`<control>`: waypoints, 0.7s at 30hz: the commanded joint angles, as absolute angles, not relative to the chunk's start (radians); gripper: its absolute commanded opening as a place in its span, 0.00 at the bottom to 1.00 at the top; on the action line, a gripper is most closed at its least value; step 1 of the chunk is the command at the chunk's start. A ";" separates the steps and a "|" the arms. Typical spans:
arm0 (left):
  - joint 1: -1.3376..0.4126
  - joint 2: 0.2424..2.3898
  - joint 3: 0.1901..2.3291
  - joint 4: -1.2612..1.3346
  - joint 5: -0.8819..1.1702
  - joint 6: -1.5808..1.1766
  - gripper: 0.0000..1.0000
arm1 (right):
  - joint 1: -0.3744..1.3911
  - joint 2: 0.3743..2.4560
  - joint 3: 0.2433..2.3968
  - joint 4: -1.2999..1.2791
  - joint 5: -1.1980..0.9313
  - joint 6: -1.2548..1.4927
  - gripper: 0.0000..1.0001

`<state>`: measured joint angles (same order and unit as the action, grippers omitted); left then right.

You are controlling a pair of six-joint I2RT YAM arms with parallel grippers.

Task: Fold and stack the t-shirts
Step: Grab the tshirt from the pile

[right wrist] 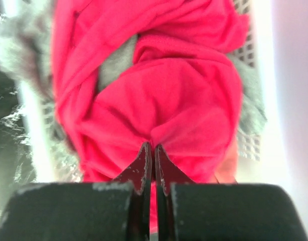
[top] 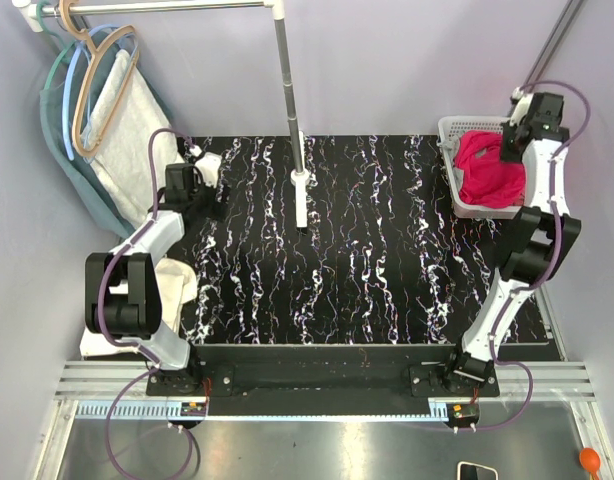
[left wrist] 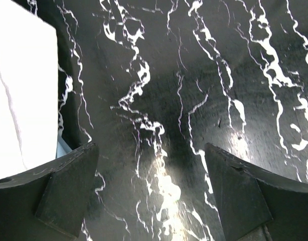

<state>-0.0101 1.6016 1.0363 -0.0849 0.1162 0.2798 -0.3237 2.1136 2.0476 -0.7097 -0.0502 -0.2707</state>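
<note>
At the far right corner of the table (top: 367, 250), my right gripper (right wrist: 153, 149) hangs over the basket (top: 449, 128). Its jaws are pressed nearly together w/ a pucker of the red t-shirt (right wrist: 169, 100) nipped at the tips. A sliver of red also shows btwn the fingers (right wrist: 139, 170) lower down. The shirt is bunched up in the basket, so I can't make out sleeves or collar. The wrist view is soft: the grey stuff (right wrist: 116, 63) under and around the red is too blurred to ID. Basket mesh shows only at the edges, the rest is covered by fabric. From the top cam the arm blocks part of the shirt.

The left gripper (left wrist: 151, 148) is spread wide at the far left of the table, w/ only marbled tabletop showing btwn its tips. I can't tell if it touches down. A white cloth (left wrist: 18, 90) cuts in at that view's left edge, overexposed and cropped by the frame. More white fabric (top: 172, 285) lies at the table's left side, mostly hidden under the left arm.
</note>
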 commanded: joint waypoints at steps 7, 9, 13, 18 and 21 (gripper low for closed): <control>-0.060 1.379 1.098 -0.253 0.100 0.276 0.91 | -0.325 1.902 2.624 -1.020 -0.167 -0.294 0.00; -0.077 1.342 1.094 -0.264 0.086 0.279 0.91 | -0.324 1.859 2.646 -1.031 -0.190 -0.333 0.00; -0.089 1.287 1.104 -0.304 0.064 0.290 0.92 | -0.308 1.792 2.645 -1.060 -0.235 -0.443 0.00; -0.091 1.203 1.130 -0.348 0.067 0.307 0.94 | -0.304 1.695 2.625 -1.162 -0.397 -0.535 0.00; -0.094 1.174 1.155 -0.377 0.086 0.295 0.95 | -0.291 1.642 2.600 -1.254 -0.526 -0.601 0.00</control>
